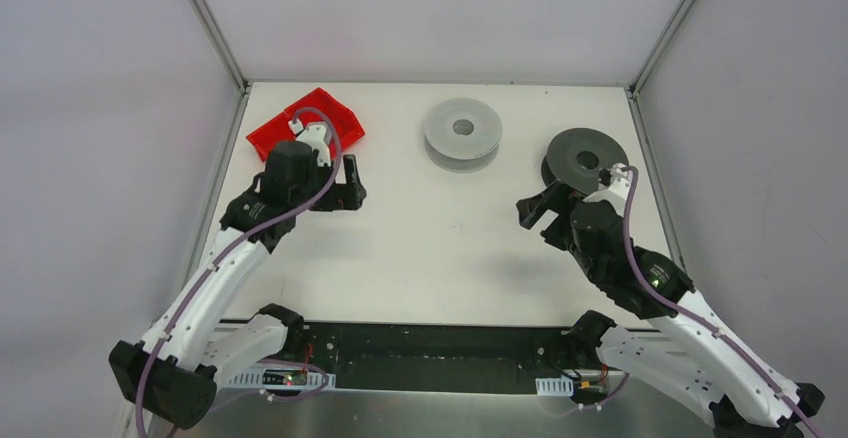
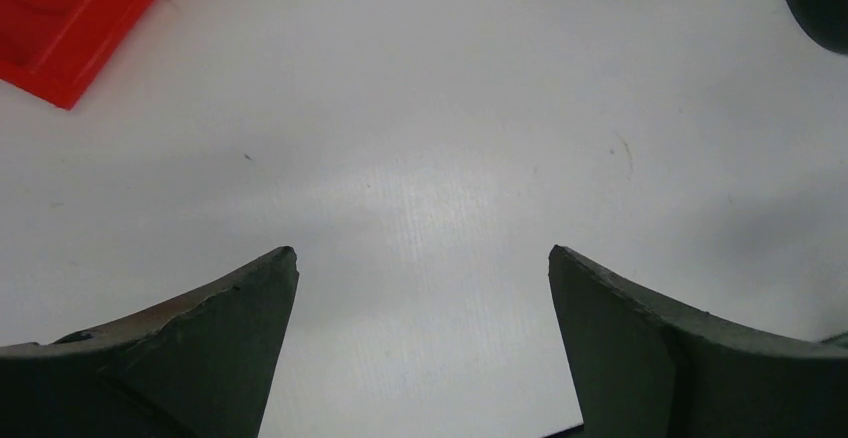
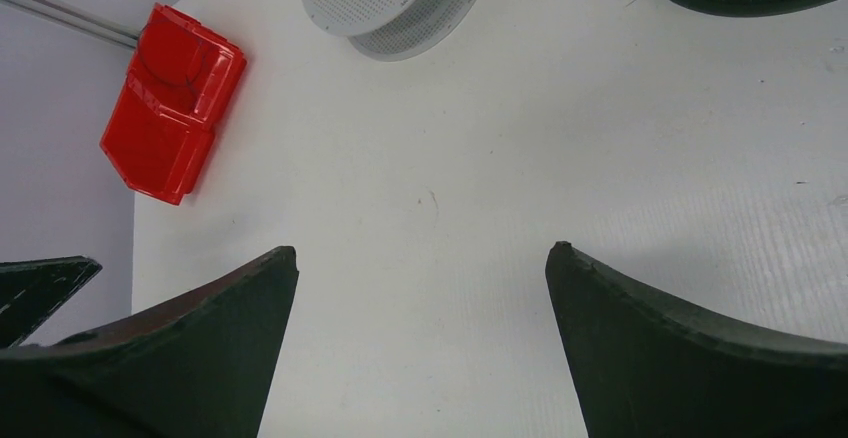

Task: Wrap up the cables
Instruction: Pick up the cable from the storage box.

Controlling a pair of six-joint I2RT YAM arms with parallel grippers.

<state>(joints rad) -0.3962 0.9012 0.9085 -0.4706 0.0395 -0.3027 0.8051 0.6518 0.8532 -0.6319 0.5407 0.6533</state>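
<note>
The left pincer (image 1: 352,184) right of the red bin (image 1: 312,121) and the right pincer (image 1: 536,212) beside the dark spool (image 1: 586,158) hang apart and empty over the surface (image 1: 440,248), seemingly ready to grasp, and a thin dark cable shows in the red bin.

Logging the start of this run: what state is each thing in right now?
left tool: open, empty.
right tool: open, empty.
red bin: resting at the far left corner; a thin dark cable in it.
light grey spool: lying flat, no wire seen on it.
dark spool: lying flat; winding cannot be told.
cables: a thin dark one lies in the red bin.
</note>
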